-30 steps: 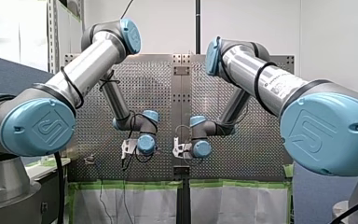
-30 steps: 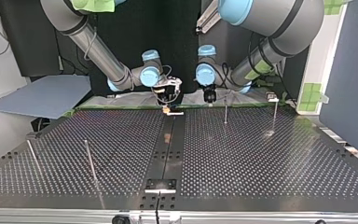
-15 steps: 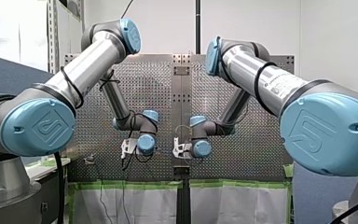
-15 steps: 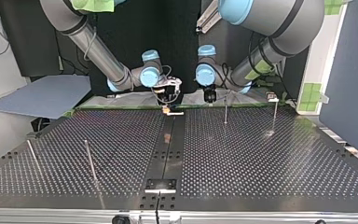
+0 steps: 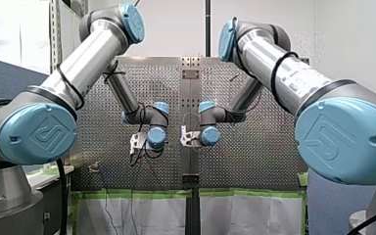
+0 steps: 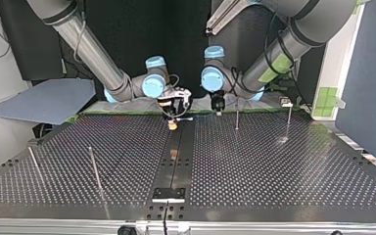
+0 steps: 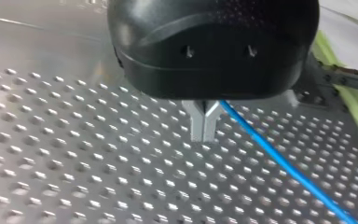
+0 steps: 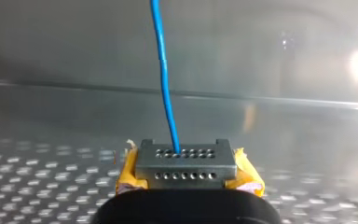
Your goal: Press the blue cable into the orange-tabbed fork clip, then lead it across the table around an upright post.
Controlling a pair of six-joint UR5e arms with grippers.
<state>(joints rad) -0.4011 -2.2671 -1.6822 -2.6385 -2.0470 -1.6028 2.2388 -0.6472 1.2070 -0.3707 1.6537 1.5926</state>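
Two tools sit at the far edge of the desk (image 6: 274, 166) in the top view, and much of each is concealed. In the left wrist view the glossy black housing (image 7: 214, 46) covers the roots of my left tool (image 7: 204, 139). Its two bare metal fingers (image 7: 198, 122) are pressed together tip to tip. The blue cable (image 7: 279, 156) emerges from behind them at the housing. It runs as a thin, smooth line low over the desk's perforated metal sheet to the picture's edge, where it is cut off. Whether the fingers trap it cannot be determined.

In the right wrist view my right tool (image 8: 186, 163) pinches the blue cable (image 8: 165, 84) at a drilled rectangular metal block (image 8: 186, 173) flanked by yellow pads (image 8: 128, 172). The cable leads straight ahead and out of view.

In the top view the cable is too thin to trace. A small pale piece (image 6: 185, 119) beside my right tool (image 6: 173, 125) is too small to identify. Two slender upright posts (image 6: 236, 115) stand near my left tool (image 6: 218, 108), and two more stand at the view's left.

Compared with half a second ago, both elbows stand higher in the front view and the wrists sit closer together. My right tool's yellow tip lies nearer the top view's camera.
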